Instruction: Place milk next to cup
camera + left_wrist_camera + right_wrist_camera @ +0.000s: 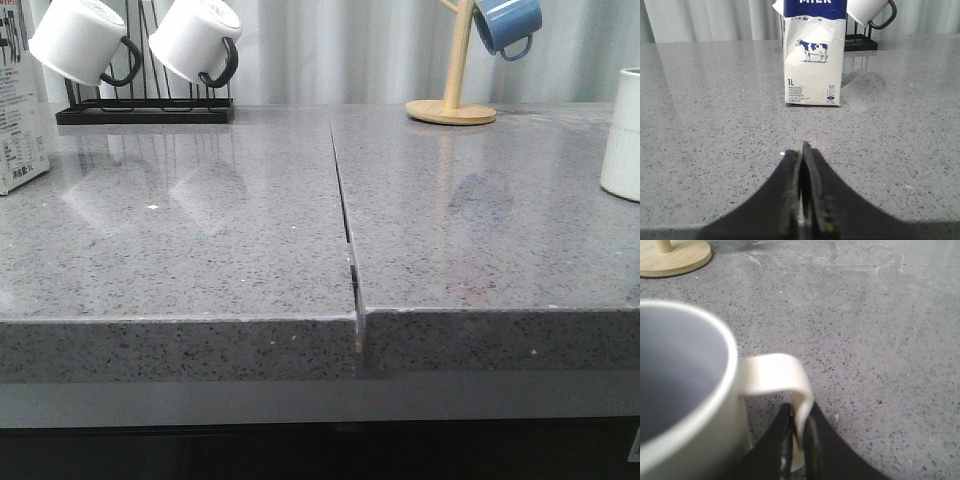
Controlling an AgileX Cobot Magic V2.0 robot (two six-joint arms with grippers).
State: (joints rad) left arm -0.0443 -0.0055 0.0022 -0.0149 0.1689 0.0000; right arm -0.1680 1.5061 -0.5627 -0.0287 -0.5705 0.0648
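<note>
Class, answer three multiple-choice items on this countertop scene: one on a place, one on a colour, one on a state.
1. In the front view, where is the milk?
A. far left
B. centre
C. far right

2. What colour is the mug on the wooden stand?
A. red
B. blue
C. green

3. The right tool is
A. wide open
B. closed on the cup handle
C. holding the milk

Answers: 1 A, it is cropped by the left edge. 2 B, plainly blue. 3 B, the fingers pinch the handle.

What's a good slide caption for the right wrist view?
Right gripper pinches the cup by its handle on the grey counter.
</note>
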